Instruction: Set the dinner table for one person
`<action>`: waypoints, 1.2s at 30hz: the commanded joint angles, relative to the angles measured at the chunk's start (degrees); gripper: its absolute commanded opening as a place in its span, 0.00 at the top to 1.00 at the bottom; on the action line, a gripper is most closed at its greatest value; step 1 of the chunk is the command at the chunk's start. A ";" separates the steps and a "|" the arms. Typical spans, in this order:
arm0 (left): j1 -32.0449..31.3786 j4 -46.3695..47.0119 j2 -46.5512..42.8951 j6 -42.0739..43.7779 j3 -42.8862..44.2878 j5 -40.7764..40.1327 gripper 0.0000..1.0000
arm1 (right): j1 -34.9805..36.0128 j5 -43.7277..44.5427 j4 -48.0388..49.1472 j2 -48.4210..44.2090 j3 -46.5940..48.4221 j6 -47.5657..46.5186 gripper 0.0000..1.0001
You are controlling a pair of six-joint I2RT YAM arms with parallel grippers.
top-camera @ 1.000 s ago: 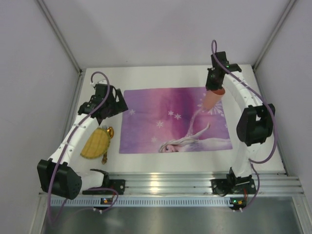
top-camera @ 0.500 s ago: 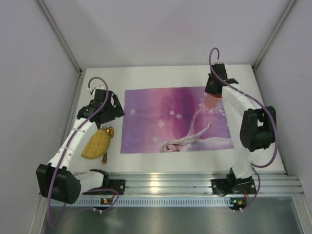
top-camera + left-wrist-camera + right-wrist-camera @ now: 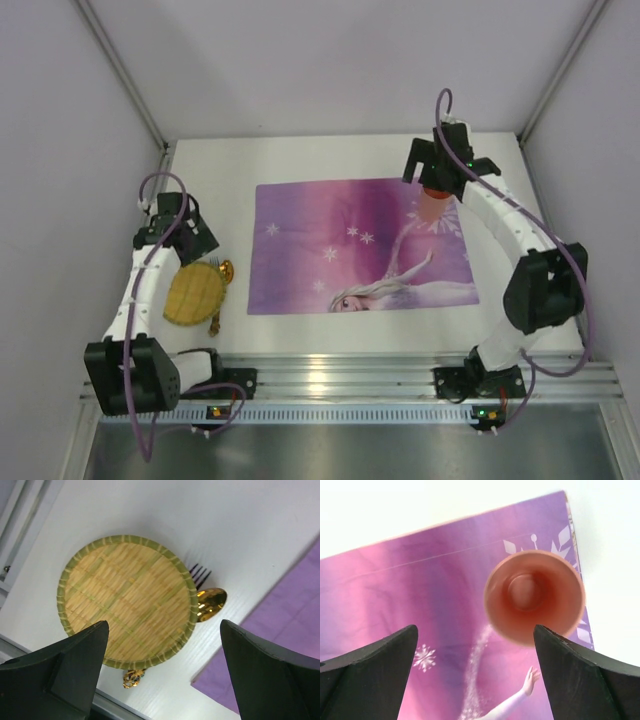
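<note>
Jaws spread, right gripper is hovering over pink cup, upper right; misaligned closing could topple it. Left gripper, open, over woven plate.

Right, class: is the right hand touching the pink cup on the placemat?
Apart. The right wrist view shows the pink cup clear of both fingers of the open right hand, with purple placemat visible between the cup and the left finger.
</note>
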 commanded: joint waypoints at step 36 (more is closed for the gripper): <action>41.84 23.10 7.07 -5.21 -17.57 38.20 0.11 | 8.86 -9.60 -17.68 -16.25 -3.15 0.34 0.00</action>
